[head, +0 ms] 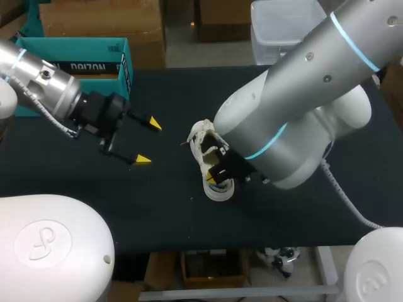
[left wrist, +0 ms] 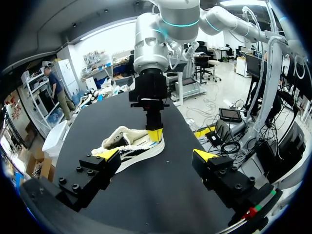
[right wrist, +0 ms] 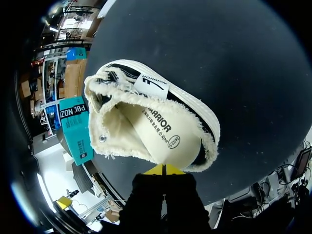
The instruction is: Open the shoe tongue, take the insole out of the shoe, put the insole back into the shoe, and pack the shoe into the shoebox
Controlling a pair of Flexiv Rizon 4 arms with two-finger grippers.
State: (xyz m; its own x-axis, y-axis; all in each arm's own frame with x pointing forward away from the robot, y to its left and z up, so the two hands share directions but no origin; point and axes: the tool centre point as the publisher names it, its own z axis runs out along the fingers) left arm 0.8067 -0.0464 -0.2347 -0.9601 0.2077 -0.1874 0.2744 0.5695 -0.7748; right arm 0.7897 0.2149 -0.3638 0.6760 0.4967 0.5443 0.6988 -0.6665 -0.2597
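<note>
Lying near-to-far, shoe (head: 202, 143), right gripper (head: 211, 178) at near end

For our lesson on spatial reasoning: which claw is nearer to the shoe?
Right. The right claw is at the heel end of the shoe; the left claw hangs open off to one side, clearly apart from it.
</note>
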